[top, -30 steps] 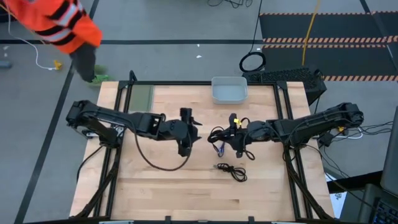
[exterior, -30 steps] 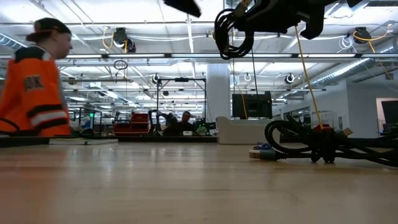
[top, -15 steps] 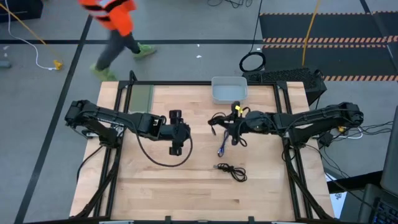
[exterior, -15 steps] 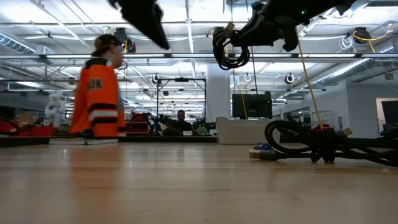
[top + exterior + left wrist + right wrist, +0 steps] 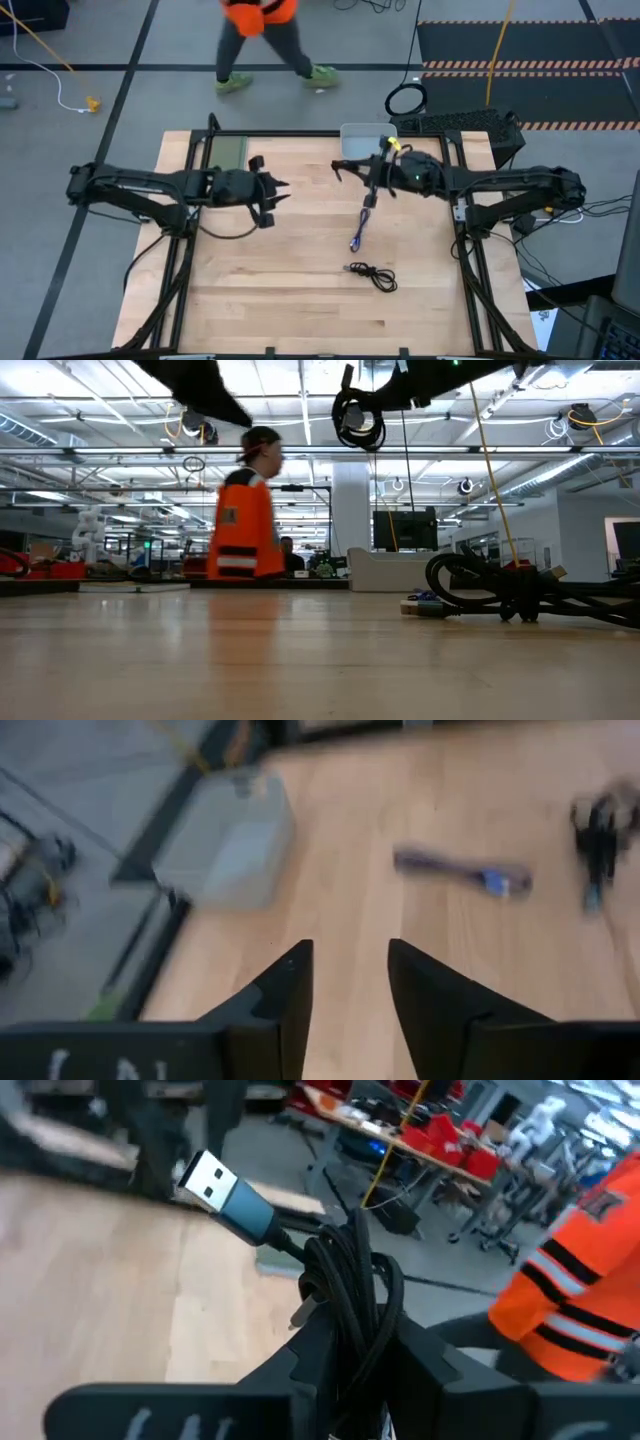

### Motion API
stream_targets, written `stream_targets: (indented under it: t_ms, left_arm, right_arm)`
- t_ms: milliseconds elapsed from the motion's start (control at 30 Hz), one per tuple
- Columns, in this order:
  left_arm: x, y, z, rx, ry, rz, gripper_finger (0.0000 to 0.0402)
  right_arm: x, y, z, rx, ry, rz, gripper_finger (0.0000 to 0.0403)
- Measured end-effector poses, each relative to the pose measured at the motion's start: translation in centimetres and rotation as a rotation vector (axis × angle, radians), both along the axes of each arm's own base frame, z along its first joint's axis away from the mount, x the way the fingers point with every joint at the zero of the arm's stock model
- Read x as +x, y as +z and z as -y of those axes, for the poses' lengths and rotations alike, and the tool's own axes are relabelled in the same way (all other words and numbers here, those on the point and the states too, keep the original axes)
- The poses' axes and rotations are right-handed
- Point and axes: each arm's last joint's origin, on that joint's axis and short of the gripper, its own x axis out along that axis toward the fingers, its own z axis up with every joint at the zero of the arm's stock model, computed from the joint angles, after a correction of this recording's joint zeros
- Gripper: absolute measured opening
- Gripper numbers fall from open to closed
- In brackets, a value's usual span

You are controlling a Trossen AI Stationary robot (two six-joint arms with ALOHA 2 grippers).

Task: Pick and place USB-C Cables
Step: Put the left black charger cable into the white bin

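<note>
The right end effector grasps one black coil near the bin at 12 o'clock. The blue cable and second coil lie on the table; the left end effector is released.

Light wood table in a black frame. On it: blue-purple cable folded straight near center, black coiled cable nearer the front edge, grey bin at the back edge, greenish flat panel at the back-left corner.
</note>
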Motion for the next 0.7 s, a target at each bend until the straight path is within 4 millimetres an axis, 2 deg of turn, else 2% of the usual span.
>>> stream_targets:
  t_ms: [200, 400, 533, 700]
  left_arm:
    - [-1.5, 0.4, 0.0, 0.016, -0.019, 0.082, 0.0127]
    - [-1.3, 0.7, 0.0, 0.016, -0.024, 0.113, 0.0127]
    - [-1.2, 0.7, 0.1, 0.023, -0.044, 0.116, 0.0127]
    - [-1.1, 1.0, 0.1, 0.026, -0.046, 0.144, 0.0127]
  right_arm:
    - [-0.3, 3.7, 1.3, 0.159, 0.011, -0.037, 0.0059]
    - [-1.1, 7.5, 3.4, 0.264, 0.039, -0.094, 0.0059]
    - [-1.8, 8.8, 5.2, 0.307, 0.022, -0.167, 0.0059]
    - [-2.8, 9.4, 6.9, 0.305, 0.011, -0.274, 0.0059]
